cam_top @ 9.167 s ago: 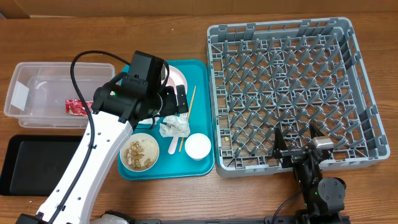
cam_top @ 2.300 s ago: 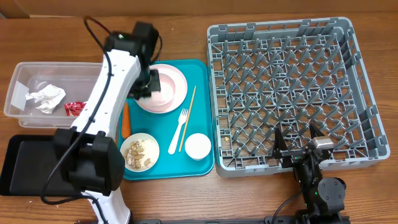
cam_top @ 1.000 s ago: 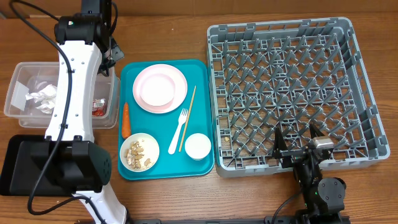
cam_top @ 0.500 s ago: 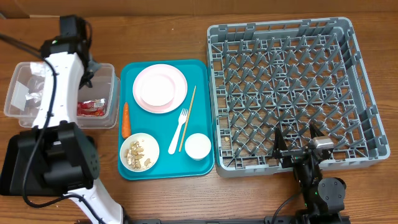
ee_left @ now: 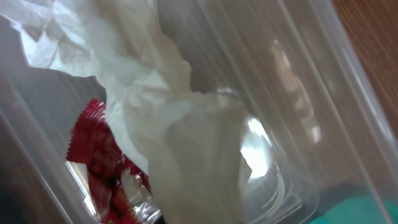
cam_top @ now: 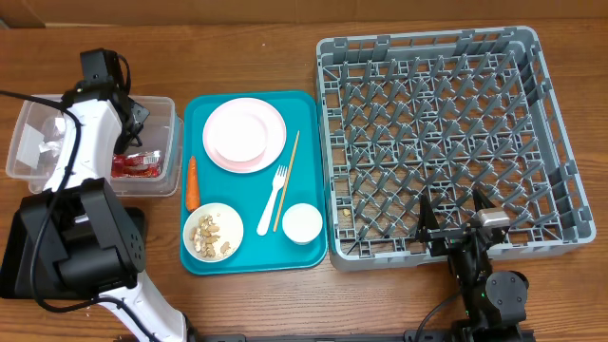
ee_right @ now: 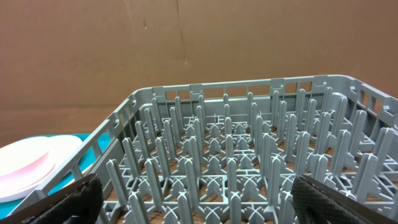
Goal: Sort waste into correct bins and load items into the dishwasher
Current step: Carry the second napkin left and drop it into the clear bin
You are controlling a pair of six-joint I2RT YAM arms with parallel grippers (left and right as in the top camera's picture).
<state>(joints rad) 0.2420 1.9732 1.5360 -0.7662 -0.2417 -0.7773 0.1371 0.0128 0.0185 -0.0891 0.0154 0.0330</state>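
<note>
My left gripper [cam_top: 125, 128] hangs over the clear tub [cam_top: 28, 114], shut on a crumpled white napkin [ee_left: 186, 143]; its fingers are hidden in the wrist view. In the tub lies the red wrapper [cam_top: 138, 163], seen close in the wrist view [ee_left: 102, 162]. The teal tray [cam_top: 304, 114] carries the pink plate [cam_top: 245, 135], carrot [cam_top: 192, 182], bowl of food scraps [cam_top: 213, 232], fork [cam_top: 273, 201], chopsticks [cam_top: 288, 180] and white cup [cam_top: 302, 223]. My right gripper [cam_top: 452, 211] stands open at the front edge of the grey dish rack [cam_top: 323, 152], nothing between its fingers [ee_right: 81, 199].
The black tray [cam_top: 11, 252] lies at the front left, mostly covered by the left arm's base. A brown cardboard wall stands behind the table. The dish rack [ee_right: 249, 162] holds only its upright pegs.
The left arm has swung from over the teal tray left to over the tub, carrying the napkin. The right arm has not moved.
</note>
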